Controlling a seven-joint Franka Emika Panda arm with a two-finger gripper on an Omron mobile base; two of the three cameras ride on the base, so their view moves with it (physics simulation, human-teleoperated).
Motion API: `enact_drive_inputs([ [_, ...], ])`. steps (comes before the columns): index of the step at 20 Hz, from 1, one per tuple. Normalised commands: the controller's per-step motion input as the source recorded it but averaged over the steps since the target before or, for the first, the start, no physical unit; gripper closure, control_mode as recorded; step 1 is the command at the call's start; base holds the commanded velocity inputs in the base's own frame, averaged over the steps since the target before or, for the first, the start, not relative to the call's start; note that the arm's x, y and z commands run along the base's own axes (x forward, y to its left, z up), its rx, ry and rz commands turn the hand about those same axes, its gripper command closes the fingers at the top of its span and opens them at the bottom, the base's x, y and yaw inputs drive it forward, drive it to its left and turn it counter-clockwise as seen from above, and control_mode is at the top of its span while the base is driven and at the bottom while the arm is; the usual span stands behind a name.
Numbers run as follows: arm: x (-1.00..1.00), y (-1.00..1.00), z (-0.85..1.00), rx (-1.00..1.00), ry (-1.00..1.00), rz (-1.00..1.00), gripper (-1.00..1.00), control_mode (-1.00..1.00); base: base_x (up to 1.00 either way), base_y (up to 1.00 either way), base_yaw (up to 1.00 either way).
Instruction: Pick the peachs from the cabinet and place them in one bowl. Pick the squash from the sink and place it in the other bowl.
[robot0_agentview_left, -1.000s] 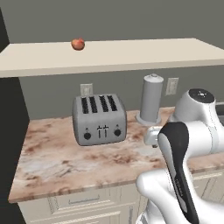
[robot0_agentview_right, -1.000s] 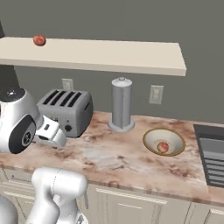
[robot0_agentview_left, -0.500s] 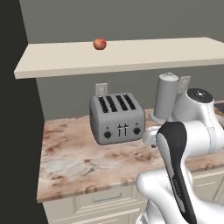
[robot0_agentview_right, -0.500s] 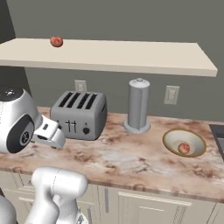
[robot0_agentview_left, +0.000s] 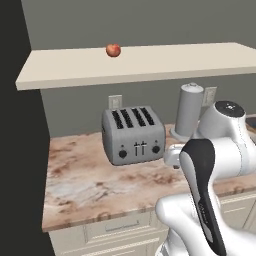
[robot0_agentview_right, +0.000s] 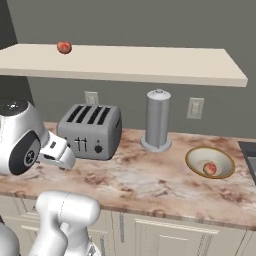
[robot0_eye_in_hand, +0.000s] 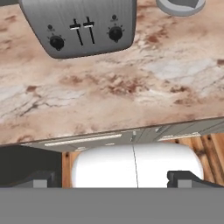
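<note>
One peach (robot0_agentview_left: 113, 50) (robot0_agentview_right: 64, 47) lies on the beige cabinet slab (robot0_agentview_left: 160, 62) (robot0_agentview_right: 150, 62), near its left end. A second peach (robot0_agentview_right: 210, 168) rests inside the cream bowl with the golden-brown rim (robot0_agentview_right: 199, 158) on the counter, right of the canister. A dark strip of the sink (robot0_agentview_right: 250, 152) shows at the right border; the squash is out of view. My gripper (robot0_eye_in_hand: 113, 179) is open, its fingertips (robot0_eye_in_hand: 43, 179) wide apart with nothing between them. It hangs low in front of the counter edge, facing the toaster, well below the cabinet.
A grey four-slot toaster (robot0_agentview_left: 133, 135) (robot0_agentview_right: 91, 131) (robot0_eye_in_hand: 78, 26) stands at the back of the marbled counter (robot0_agentview_right: 150, 180). A tall grey canister (robot0_agentview_left: 189, 110) (robot0_agentview_right: 158, 120) stands to its right. A dark wall (robot0_agentview_left: 20, 150) bounds the counter's left end.
The whole scene has slid to the right in both base views, so the camera has moved left. The peaches, bowl and toaster keep their places relative to one another.
</note>
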Motion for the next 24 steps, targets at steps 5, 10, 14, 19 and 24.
enact_drive_inputs([
  [5,-0.02,0.0,0.0,0.01,0.0,0.0,-1.0,-1.0,0.0,0.0,0.0],
  [10,-0.14,0.36,0.04,0.0,-0.02,0.0,-1.0,-1.0,0.0,0.0,0.0],
  [14,-0.48,0.55,0.6,-0.04,-0.25,0.06,-1.0,-1.0,0.0,0.0,0.0],
  [19,-0.64,0.23,0.97,-0.02,-0.37,0.17,-1.0,-1.0,0.0,0.0,0.0],
  [24,-0.51,0.0,0.88,0.01,-0.1,0.22,-1.0,-1.0,0.0,0.0,0.0],
])
